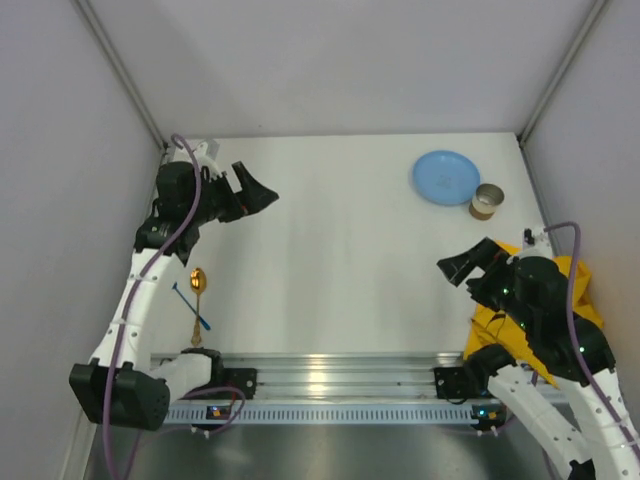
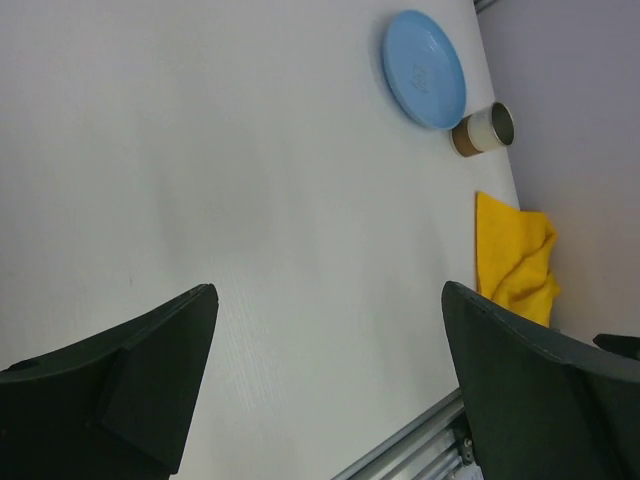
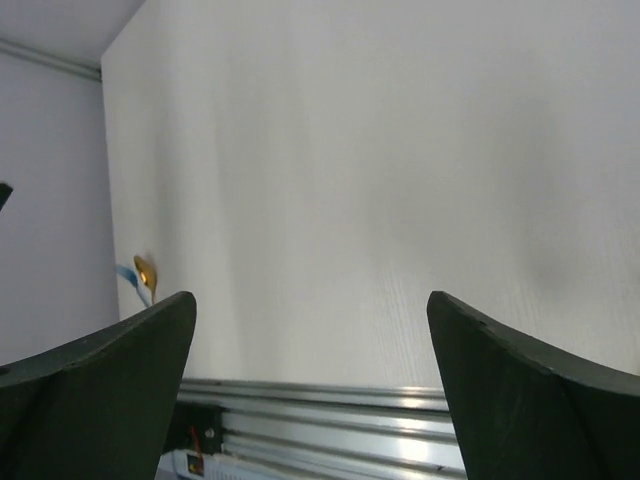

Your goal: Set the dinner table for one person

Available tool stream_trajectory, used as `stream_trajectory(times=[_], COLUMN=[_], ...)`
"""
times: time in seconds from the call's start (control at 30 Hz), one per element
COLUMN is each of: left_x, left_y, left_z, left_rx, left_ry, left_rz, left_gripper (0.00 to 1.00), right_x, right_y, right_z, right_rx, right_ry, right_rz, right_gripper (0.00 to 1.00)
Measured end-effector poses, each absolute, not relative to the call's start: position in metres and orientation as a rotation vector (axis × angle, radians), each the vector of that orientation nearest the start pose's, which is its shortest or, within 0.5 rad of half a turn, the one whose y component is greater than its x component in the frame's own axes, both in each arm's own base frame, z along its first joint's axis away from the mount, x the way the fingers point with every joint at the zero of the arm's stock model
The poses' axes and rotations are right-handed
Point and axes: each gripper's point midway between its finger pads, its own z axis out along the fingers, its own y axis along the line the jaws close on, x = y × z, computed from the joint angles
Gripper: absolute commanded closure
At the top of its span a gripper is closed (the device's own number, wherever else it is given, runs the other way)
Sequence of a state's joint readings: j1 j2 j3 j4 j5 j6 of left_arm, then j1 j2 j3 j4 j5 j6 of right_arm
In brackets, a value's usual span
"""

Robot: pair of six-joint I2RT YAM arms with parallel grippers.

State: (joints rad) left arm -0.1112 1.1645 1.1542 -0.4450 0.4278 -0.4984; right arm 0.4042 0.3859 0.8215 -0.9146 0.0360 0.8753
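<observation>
The white dinner table [image 1: 340, 240] fills the middle. A blue plate [image 1: 446, 177] lies at the far right, with a brown cup [image 1: 487, 201] next to it; both show in the left wrist view, plate [image 2: 423, 67] and cup [image 2: 484, 129]. A gold spoon [image 1: 197, 292] and a blue utensil [image 1: 190, 305] lie crossed near the left arm; the spoon shows in the right wrist view [image 3: 146, 271]. A yellow cloth [image 1: 520, 310] lies bunched under the right arm. My left gripper [image 1: 262, 193] is open and empty above the far left. My right gripper [image 1: 462, 262] is open and empty.
Grey walls enclose the table on the left, back and right. An aluminium rail [image 1: 330, 375] with the arm bases runs along the near edge. The yellow cloth also shows in the left wrist view [image 2: 515, 262].
</observation>
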Motion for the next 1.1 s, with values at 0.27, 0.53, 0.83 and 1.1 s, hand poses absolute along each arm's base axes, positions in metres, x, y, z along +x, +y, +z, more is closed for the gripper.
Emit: stream_trajectory(times=[0.27, 0.53, 0.83, 1.1], left_x=[0.297, 0.284, 0.292, 0.296], left_y=[-0.151, -0.171, -0.175, -0.173], left_z=[0.227, 0.201, 0.173, 0.185], left_rx=[-0.166, -0.117, -0.101, -0.065], left_ry=[2.228, 2.315, 2.393, 2.362], left_rz=[-0.886, -0.785, -0.73, -0.711], left_gripper=[0.01, 0.01, 0.02, 0.02], right_x=[0.226, 0.245, 0.254, 0.239], right_y=[0.066, -0.029, -0.038, -0.047], right_z=[0.226, 0.115, 0.046, 0.013], right_rx=[0.652, 1.07, 1.085, 1.16], right_ry=[2.245, 2.517, 2.681, 2.722], right_rz=[0.28, -0.056, -0.121, -0.135], right_gripper=[0.0, 0.05, 0.21, 0.8])
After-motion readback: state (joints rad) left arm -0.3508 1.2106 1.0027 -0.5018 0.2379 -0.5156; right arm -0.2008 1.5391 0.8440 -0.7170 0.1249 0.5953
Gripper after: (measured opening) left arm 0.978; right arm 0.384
